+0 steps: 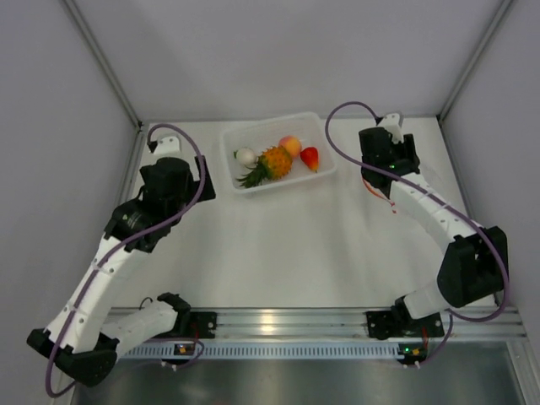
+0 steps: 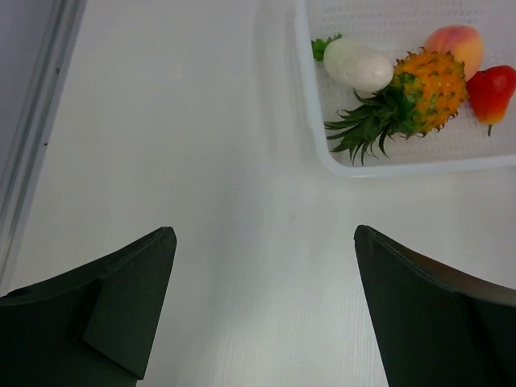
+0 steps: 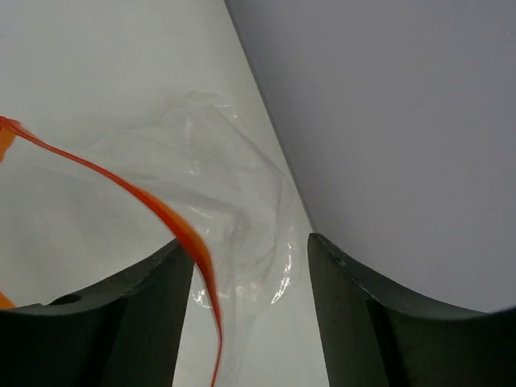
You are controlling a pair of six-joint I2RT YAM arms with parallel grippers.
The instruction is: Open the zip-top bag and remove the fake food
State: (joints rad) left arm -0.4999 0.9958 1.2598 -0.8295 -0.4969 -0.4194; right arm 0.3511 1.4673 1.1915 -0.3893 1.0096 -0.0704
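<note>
At far right by wall: zip-top bag [image 3: 218, 161], crumpled, looks empty, lies between jaws of right hand [image 3: 246, 242], which is part open, clamping nothing; right arm nearer. Fake food [image 1: 277, 159] in tray [image 2: 403, 168], far centre. Left hand [image 2: 264, 234] wide open, empty.

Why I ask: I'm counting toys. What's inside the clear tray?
The tray holds four toys: a pineapple, a white vegetable, a peach-coloured fruit and a red fruit. The floor under the pineapple is covered, so anything beneath it cannot be seen.
</note>
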